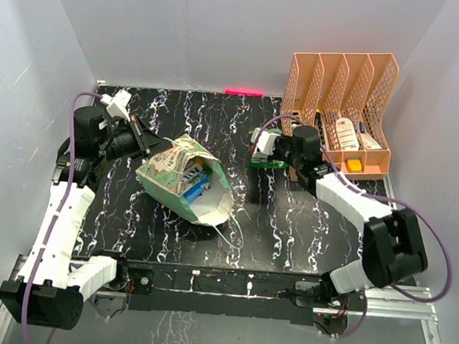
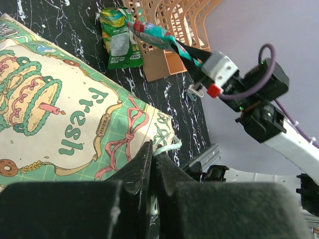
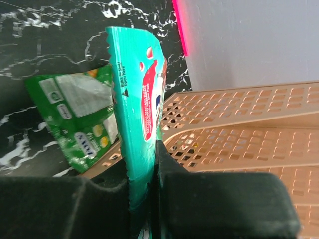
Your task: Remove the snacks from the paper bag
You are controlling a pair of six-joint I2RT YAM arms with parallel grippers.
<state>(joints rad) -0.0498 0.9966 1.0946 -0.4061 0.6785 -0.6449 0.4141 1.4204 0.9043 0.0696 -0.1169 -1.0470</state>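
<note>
The left arm (image 1: 62, 223) and the right arm (image 1: 348, 200) are built alike, with white moulded link shells joined by bulky black joint housings and black base blocks. A thin purple cable (image 1: 73, 130) runs along each arm in loose loops, and each wrist carries a small white camera block (image 1: 120, 103). The block on the right arm has a red cap (image 2: 214, 90). The left fingers (image 2: 134, 174) and right fingers (image 3: 209, 199) are matte black, wedge-shaped, with slightly scuffed edges.

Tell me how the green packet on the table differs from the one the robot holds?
The green glossy packet lies flat on the black marbled table, untouched; the teal glossy packet with red print stands on edge, pinched in the right fingers. Both are small shiny snack packets.
</note>
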